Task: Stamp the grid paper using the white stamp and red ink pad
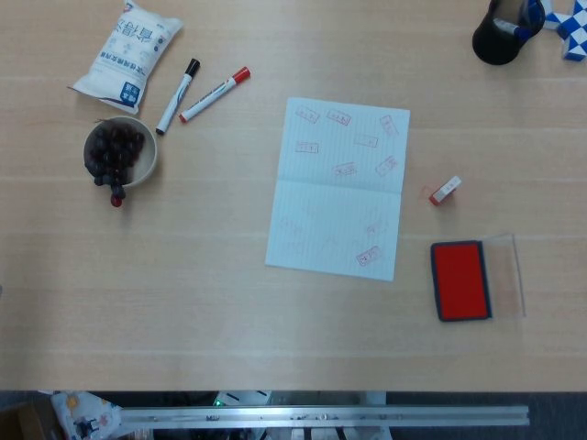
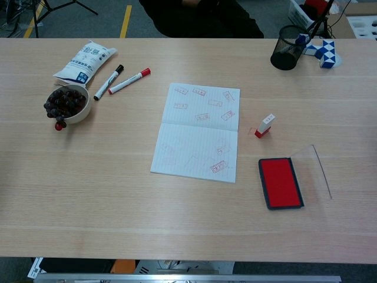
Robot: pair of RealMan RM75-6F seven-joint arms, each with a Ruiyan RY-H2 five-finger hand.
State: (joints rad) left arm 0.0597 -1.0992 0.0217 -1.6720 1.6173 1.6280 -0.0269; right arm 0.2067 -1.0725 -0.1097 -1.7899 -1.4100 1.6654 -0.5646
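The grid paper (image 1: 340, 187) (image 2: 199, 131) lies flat in the middle of the table and carries several red stamp marks. To its right the white stamp (image 1: 446, 191) (image 2: 265, 125) stands upright, red end down. Nearer the front edge sits the red ink pad (image 1: 459, 280) (image 2: 280, 183), open, with its clear lid (image 1: 510, 274) (image 2: 313, 171) folded out to the right. Neither hand shows in either view.
At the far left are a bowl of dark grapes (image 1: 118, 153) (image 2: 66, 104), a white snack bag (image 1: 127, 49) (image 2: 85, 61), and a black marker (image 1: 178, 96) (image 2: 108, 82) beside a red marker (image 1: 214, 94) (image 2: 128, 81). A black mesh pen cup (image 1: 500, 33) (image 2: 287, 48) and a blue-white puzzle toy (image 2: 324, 51) stand far right.
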